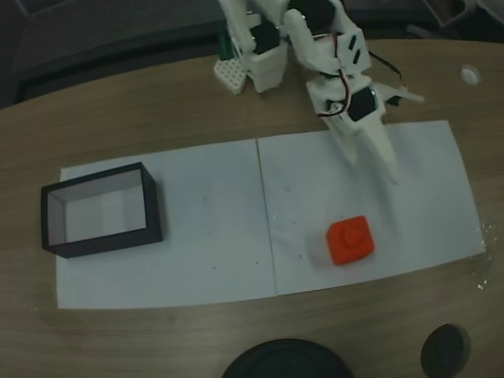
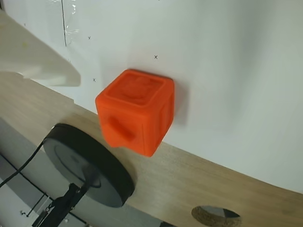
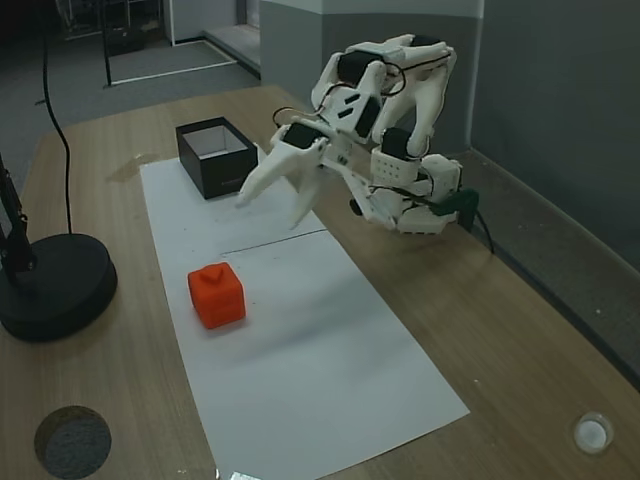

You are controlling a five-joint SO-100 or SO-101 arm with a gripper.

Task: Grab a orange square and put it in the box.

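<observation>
The orange square [image 1: 350,240] sits alone on the white paper [image 1: 205,236], close to the paper's near edge in a fixed view, with bare wood of the surface [image 1: 157,331] just beyond it. The claw [image 1: 376,161] hangs above the paper with its two white fingers parted and nothing between them, tips pointing down and forward.

Here is the relation that counts: in that fixed view the cube lies ahead of the fingertips and a little to the left, near but clearly apart, with open paper in between. The other fixed view says the same from the side, claw [image 3: 270,208] raised off the sheet, orange square [image 3: 216,294] lower down and nearer the camera. The wrist view has the orange square [image 2: 136,111] nearly centred, one white finger [image 2: 38,61] intruding at upper left (the cube's top face carries a faint embossed mark), so the approach looks roughly lined up. A cube has no long axis to worry about, though its faces sit slightly turned to the paper's edges.

The box [image 1: 102,210] waits at the far left of the sheet in that view, well apart from the cube, its pale inside bare. The grab has not begun; judging by this, the claw needs to reach forward and drop.

A black round base [image 3: 52,285] stands off the paper.
</observation>
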